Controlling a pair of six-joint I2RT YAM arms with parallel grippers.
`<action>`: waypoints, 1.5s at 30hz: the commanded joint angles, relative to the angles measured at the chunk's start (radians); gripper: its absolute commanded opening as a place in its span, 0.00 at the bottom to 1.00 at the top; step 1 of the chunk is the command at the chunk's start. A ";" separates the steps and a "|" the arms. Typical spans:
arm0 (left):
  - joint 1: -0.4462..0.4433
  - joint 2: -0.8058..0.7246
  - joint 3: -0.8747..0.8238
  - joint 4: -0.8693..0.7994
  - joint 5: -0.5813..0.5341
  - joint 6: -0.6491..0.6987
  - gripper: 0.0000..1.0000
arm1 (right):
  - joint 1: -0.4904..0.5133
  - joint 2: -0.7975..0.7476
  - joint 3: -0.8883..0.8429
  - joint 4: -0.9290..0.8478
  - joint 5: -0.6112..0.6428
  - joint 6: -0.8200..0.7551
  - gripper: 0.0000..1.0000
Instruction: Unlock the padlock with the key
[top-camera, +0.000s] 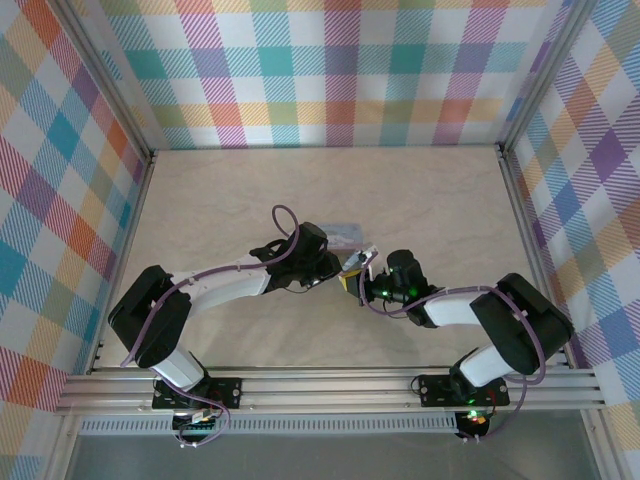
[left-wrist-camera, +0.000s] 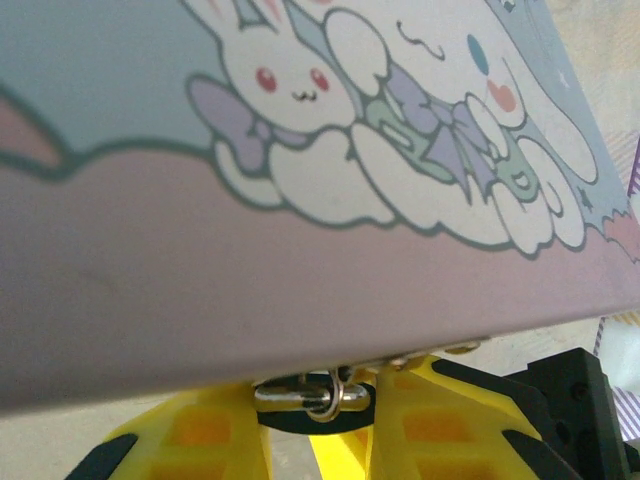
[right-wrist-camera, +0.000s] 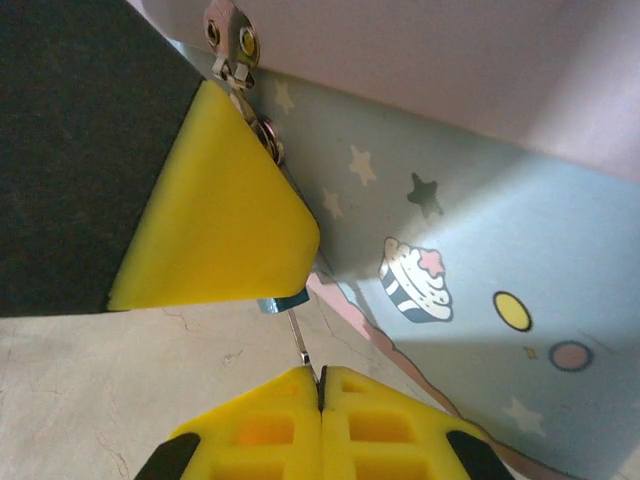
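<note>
The right gripper (right-wrist-camera: 320, 378) has its two yellow pads pressed flat together. They pinch the key (right-wrist-camera: 299, 340) by its near end. The thin shaft runs straight out from the fingertips to the padlock (right-wrist-camera: 281, 303), of which a small blue corner shows just beyond the key tip.

One yellow finger (right-wrist-camera: 220, 200) of the left gripper (left-wrist-camera: 322, 402) covers the rest of the padlock. In the left wrist view the left fingers stand either side of a small metal loop (left-wrist-camera: 330, 395) and appear closed against a dark body between them, judged to be the padlock. The tin (left-wrist-camera: 300, 200) lies directly beyond the fingertips of both grippers, with its metal hasp (right-wrist-camera: 230, 40) above the left finger.

Step in hand: key insertion. The key tip sits at or in the padlock's underside. How deep it sits cannot be told, because the keyhole is hidden.

Next move, as a judgement:
- Seat the key fully along its own axis.
- Rotate the right wrist about the shaft line, without side load.
- Hold the left grip firm so the padlock body does not turn with the key.

The shaft is thin, so any sideways push may bend it or slip it from the pads.
</note>
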 joint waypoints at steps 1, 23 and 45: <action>-0.032 0.009 0.034 -0.028 0.101 0.009 0.00 | -0.015 0.009 0.048 0.143 0.046 0.020 0.00; -0.033 0.018 0.036 -0.046 0.072 0.041 0.00 | -0.025 -0.063 0.039 0.043 0.050 0.007 0.00; -0.037 0.032 0.042 -0.037 0.089 0.031 0.00 | -0.025 -0.025 0.108 0.072 0.028 0.008 0.00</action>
